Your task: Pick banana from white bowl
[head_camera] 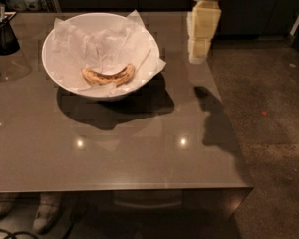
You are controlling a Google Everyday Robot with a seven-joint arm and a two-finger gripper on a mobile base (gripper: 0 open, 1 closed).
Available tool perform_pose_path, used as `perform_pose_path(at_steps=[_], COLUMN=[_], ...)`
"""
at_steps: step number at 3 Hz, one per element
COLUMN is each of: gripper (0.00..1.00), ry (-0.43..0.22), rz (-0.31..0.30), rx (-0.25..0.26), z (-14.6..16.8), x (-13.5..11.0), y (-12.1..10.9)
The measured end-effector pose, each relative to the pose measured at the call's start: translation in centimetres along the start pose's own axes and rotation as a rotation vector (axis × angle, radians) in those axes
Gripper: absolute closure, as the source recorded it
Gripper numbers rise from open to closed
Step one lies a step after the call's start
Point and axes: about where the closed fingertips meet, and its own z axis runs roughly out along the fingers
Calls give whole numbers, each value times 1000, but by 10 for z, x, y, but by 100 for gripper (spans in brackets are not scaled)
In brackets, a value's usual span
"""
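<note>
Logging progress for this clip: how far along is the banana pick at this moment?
Done: nothing yet; the banana lies in the white bowl on its paper lining, untouched. In hand: the gripper hangs near the table's far right edge, well apart from the bowl. Left: reach over the bowl, descend, grasp and lift the banana out.
</note>
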Motion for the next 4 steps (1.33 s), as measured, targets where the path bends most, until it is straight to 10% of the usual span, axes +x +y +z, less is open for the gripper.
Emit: perform_pose_path(at_steps=[1,4], gripper=[0,0], ry=[-27,27], rz=[-148,-89], rx=[-4,20], z=[22,65], x=[-60,-98], y=[-53,-89])
